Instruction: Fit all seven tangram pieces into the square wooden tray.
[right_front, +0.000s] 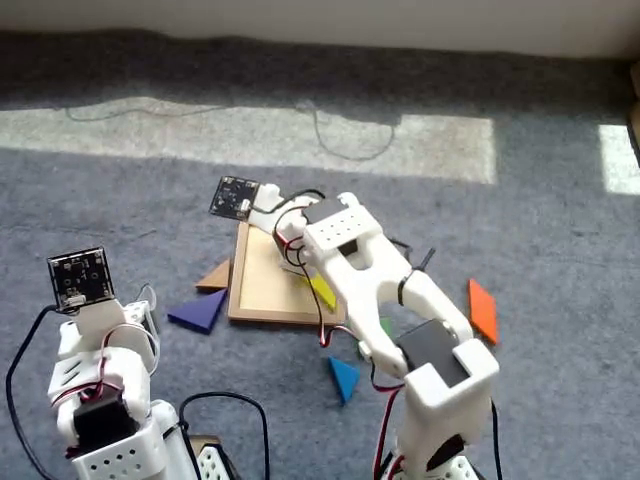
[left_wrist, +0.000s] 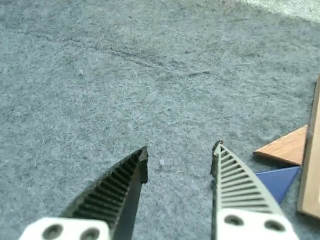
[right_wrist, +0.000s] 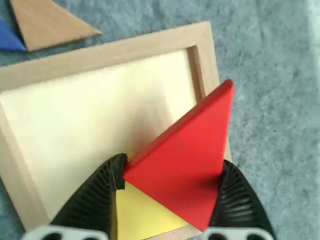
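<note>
The square wooden tray (right_front: 262, 272) lies on grey carpet. My right gripper (right_wrist: 174, 164) hangs over one corner of it, shut on a red triangle (right_wrist: 185, 170) that is tilted, with one tip out past the tray's rim (right_wrist: 205, 60). A yellow piece (right_wrist: 145, 215) lies flat in the tray under the red one and shows beside the arm (right_front: 322, 290). My left gripper (left_wrist: 180, 160) stands open over bare carpet, left of the tray. Just beyond its fingers lie a tan triangle (left_wrist: 285, 147) and a dark blue triangle (left_wrist: 277, 180).
Outside the tray, the tan triangle (right_front: 215, 277) and dark blue triangle (right_front: 200, 312) lie at its left side. A lighter blue triangle (right_front: 343, 378) lies in front, an orange parallelogram (right_front: 483, 310) to the right, and a bit of a green piece (right_front: 385, 327) beside the right arm.
</note>
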